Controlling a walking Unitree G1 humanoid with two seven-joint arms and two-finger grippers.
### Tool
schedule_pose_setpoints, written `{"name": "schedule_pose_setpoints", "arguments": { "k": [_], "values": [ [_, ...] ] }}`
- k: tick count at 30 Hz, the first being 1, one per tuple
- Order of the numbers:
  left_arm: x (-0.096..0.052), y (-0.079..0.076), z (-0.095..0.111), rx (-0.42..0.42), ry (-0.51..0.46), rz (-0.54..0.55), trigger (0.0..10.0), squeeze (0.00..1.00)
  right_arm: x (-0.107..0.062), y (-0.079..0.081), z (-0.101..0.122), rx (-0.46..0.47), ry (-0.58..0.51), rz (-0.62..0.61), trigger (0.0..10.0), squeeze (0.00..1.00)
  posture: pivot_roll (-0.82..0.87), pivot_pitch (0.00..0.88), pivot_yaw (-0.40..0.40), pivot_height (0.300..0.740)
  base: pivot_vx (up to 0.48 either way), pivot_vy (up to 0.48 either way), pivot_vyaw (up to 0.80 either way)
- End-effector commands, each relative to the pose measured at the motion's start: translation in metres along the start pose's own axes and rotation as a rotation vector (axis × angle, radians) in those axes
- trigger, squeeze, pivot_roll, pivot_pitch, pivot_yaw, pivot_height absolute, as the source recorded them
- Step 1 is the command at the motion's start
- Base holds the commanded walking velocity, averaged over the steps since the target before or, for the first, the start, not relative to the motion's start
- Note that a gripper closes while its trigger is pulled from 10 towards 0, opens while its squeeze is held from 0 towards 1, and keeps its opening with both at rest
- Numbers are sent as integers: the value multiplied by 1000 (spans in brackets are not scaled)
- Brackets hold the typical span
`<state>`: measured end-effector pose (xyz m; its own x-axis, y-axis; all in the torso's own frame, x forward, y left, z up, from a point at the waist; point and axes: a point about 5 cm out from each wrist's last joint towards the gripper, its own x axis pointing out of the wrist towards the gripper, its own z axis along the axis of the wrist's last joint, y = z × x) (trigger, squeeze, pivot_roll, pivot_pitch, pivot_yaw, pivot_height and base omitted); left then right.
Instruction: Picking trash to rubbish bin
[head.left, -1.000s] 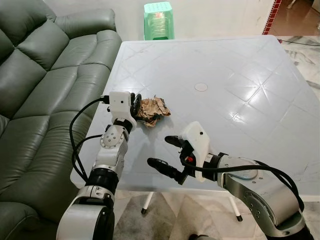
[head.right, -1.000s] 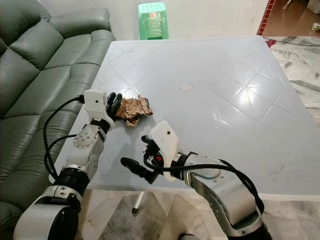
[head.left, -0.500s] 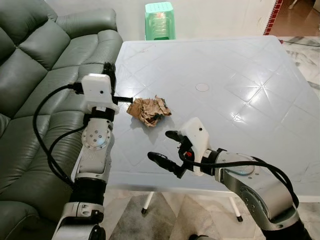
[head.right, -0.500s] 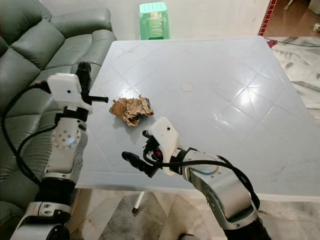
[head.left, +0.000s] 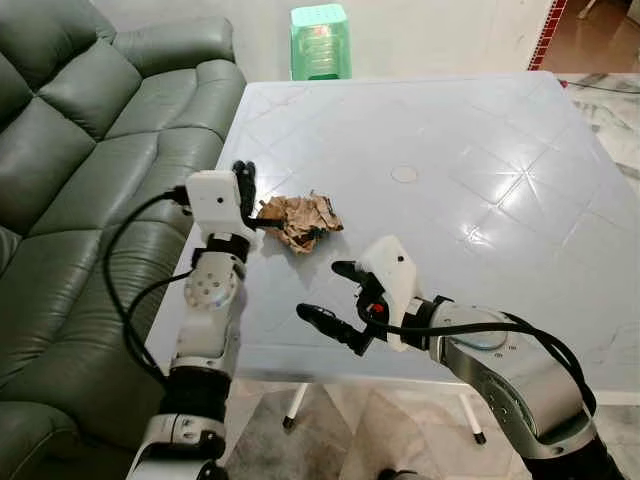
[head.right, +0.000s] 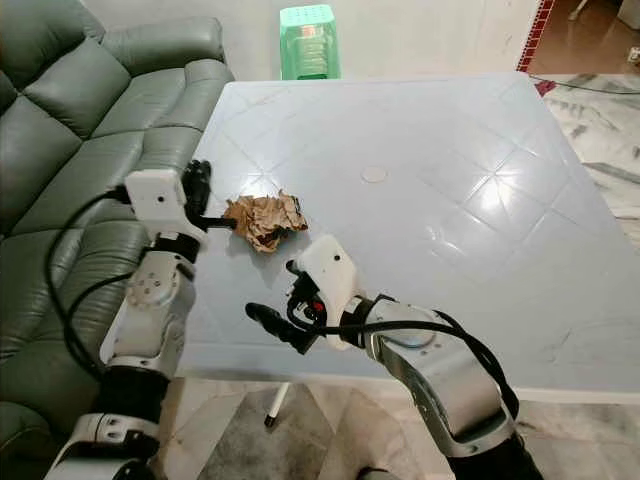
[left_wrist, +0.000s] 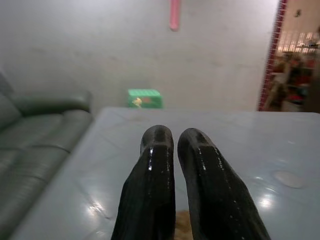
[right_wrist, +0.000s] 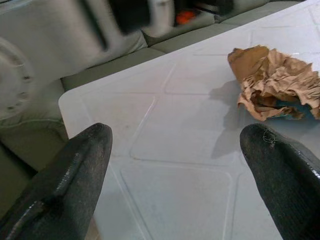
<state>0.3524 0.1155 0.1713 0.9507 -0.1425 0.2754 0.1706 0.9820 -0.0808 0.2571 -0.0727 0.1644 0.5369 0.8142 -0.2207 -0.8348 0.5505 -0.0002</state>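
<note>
Two head views: crumpled brown paper on white table, near its left edge beside sofa. Left wrist: left gripper fingers pressed together, empty, above the paper. Right wrist: right gripper spread wide, empty, nearer.

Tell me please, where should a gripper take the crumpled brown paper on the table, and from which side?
Best across the bulky middle of the crumpled brown paper, coming from above, I think. It lies loose and low on the white table, with ragged thin edges that would likely slip or tear. The right gripper is open and hovers near the front edge, apart from the paper.
</note>
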Motion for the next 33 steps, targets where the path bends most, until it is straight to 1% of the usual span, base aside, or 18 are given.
{"name": "schedule_pose_setpoints", "arguments": {
  "k": [1, 2, 4, 9, 13, 20, 21, 22, 23, 25, 27, 33],
  "values": [
    [6, -3, 1, -18, 2, -19, 10000, 1000, -1, 4, 4, -16, -7, 26, 10000, 0, -129, 75, 36, 740, 0, 0, 0],
    [10, -5, 1, -53, 5, -28, 10000, 1000, -2, 4, 4, -17, -6, 26, 10000, 0, -135, 76, 34, 740, 0, 0, 0],
    [14, -7, 2, -80, 5, -35, 10000, 1000, -3, 4, 4, -18, -3, 27, 10000, 0, -141, 78, 34, 740, 0, 0, 0],
    [24, -10, 5, -101, -9, -34, 10000, 1000, -6, 6, 3, -21, 8, 31, 10000, 0, -160, 76, 36, 740, 0, 0, 0],
    [25, -11, 4, -105, -15, -40, 10000, 1000, -6, 6, 3, -23, 11, 32, 10000, 0, -167, 69, 36, 740, 0, 0, 0],
    [22, -14, -4, -113, 1, -61, 10000, 1000, -6, 5, 4, -37, 13, 37, 10000, 0, -167, 60, 31, 740, 0, 0, 0],
    [21, -15, -11, -104, 43, -71, 10000, 1000, -5, 5, 5, -38, 13, 39, 10000, 0, -164, 58, 29, 740, 0, 0, 0],
    [21, -15, -11, -104, 43, -71, 10000, 1000, -5, 5, 5, -38, 13, 39, 10000, 0, -164, 58, 29, 740, 0, 0, 0],
    [19, -16, -18, -115, 74, -77, 10000, 1000, -5, 5, 5, -36, 13, 46, 10000, 0, -165, 57, 30, 740, 0, 0, 0],
    [19, -16, -19, -119, 78, -78, 10000, 1000, -4, 5, 5, -35, 13, 48, 10000, 0, -166, 57, 30, 740, 0, 0, 0],
    [15, -17, -30, -103, 128, -78, 10000, 1000, -6, 11, 5, -28, 19, 89, 10000, 0, -167, 57, 31, 740, 0, 0, 0],
    [12, -15, -40, -90, 171, -74, 10000, 1000, -9, 17, 4, -15, 24, 128, 10000, 0, -176, 63, 36, 740, 0, 0, 0]
  ]
}}
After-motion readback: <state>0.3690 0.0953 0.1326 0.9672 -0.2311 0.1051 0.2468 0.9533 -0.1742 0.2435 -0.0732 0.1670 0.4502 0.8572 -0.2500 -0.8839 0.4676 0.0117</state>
